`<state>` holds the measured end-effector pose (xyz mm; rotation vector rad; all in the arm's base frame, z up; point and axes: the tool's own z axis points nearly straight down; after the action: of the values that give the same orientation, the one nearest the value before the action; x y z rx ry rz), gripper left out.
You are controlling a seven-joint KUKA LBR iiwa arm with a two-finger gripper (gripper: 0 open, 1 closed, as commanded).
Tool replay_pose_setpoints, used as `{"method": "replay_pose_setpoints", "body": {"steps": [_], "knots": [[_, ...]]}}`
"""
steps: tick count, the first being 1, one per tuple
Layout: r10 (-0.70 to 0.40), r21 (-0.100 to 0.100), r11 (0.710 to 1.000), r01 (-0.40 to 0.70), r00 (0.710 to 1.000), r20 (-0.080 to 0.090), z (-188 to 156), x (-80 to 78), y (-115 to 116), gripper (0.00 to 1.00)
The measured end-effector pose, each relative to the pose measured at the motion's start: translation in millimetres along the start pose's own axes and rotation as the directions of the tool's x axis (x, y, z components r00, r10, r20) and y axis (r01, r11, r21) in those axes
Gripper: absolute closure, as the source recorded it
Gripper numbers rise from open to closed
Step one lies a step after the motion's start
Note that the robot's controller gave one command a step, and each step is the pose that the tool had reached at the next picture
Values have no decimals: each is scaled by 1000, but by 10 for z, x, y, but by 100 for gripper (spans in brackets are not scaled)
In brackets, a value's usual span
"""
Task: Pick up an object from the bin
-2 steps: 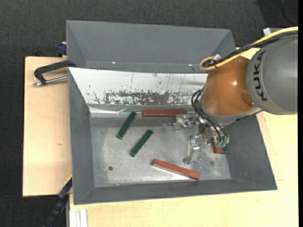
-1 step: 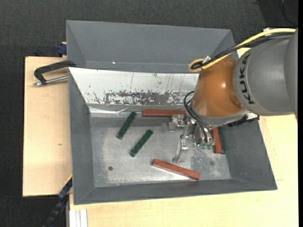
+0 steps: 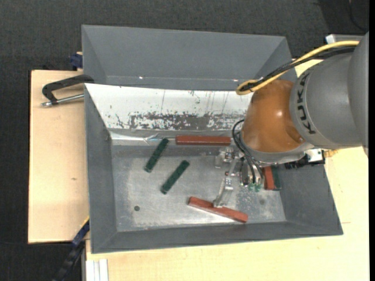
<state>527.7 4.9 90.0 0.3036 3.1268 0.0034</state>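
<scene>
Take the red-brown bar, likely stiff and light, near the bin's front edge, across its narrow middle beneath the gripper, whose open-or-closed state you cannot tell.

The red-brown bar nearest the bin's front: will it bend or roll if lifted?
The red-brown bar looks straight and flat-sided, so probably stiff and unlikely to roll. Long and thin, it may tilt if the gripper grasps it off-centre.

Arm reaching in from right, claw pointing down
</scene>
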Motion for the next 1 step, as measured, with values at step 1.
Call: {"method": "replay_pose_setpoints", "body": {"steps": [1], "knots": [[-209, 2, 978, 209, 978, 0, 122, 177, 277, 0]]}}
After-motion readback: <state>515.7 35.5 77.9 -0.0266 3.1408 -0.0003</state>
